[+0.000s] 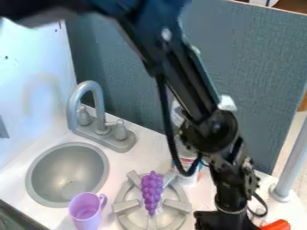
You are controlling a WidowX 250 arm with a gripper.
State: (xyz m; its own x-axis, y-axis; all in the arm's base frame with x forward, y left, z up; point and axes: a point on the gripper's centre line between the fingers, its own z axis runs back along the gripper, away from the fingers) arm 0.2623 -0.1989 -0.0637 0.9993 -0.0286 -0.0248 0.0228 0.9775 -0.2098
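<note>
Orange object (277, 225) by hand (225, 221), labelled bottle (188, 180)

No text, label, brand, number or sign can be made out clearly enough to be read.

This looks like a toy kitchen (146, 155), with sink (64, 173), faucet (73, 110) and stove burner (126, 205)

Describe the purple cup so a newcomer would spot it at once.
Start at the round grey sink. By its lower-right rim, left of the burner, is the cup. It is pale purple with a handle, unlike the darker, bumpy grapes on the burner.
</note>
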